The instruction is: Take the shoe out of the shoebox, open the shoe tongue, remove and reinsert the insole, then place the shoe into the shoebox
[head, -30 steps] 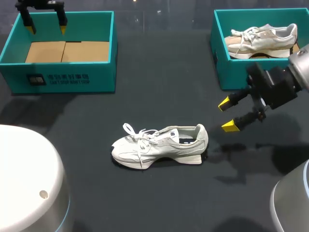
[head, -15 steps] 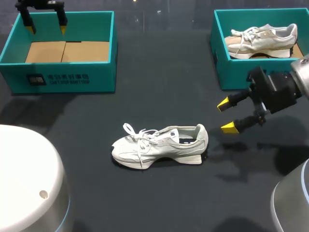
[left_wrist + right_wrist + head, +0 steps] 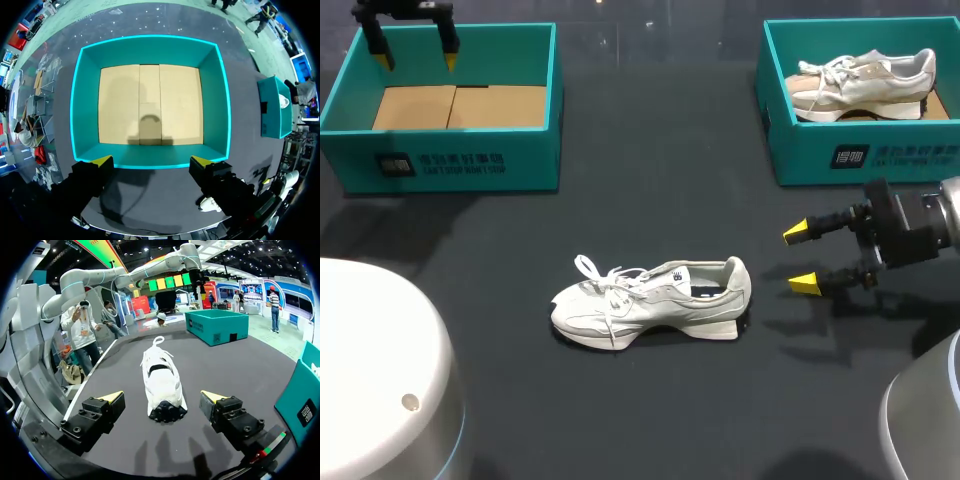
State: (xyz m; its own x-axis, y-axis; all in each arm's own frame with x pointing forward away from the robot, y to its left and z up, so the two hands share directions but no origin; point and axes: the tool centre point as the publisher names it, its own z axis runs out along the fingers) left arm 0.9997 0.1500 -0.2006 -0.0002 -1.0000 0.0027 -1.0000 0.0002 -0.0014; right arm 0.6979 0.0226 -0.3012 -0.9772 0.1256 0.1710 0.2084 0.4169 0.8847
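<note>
The shoe point(image 3: 650, 300) stands on its sole on the desk point(image 3: 650, 180), out of any box, so the first step of the task looks done. Its laces lie loosely over the tongue and its collar faces up. That leaves the opening reachable from above for the tongue and insole work, none of which appears to have begun. Whether the insole is seated cannot be told.

Just off the shoe's heel, apart from it, hangs the right tool point(image 3: 800, 258). Its fingers are spread wide with nothing between them. In the right wrist view the heel sits straight ahead, centred in the gap, and the shoe's length runs away from the tool. This lineup suggests an approach to the heel, to pin or steady the shoe.

Well away from the shoe, past its toe end and toward the back of the desk, is the empty shoebox point(image 3: 440, 150). The left tool point(image 3: 417, 60) hovers above its edge, released and carrying nothing, likely parked clear of the work. Behind the shoe's heel side, a second shoebox point(image 3: 850, 155) holds another shoe point(image 3: 865, 85).
</note>
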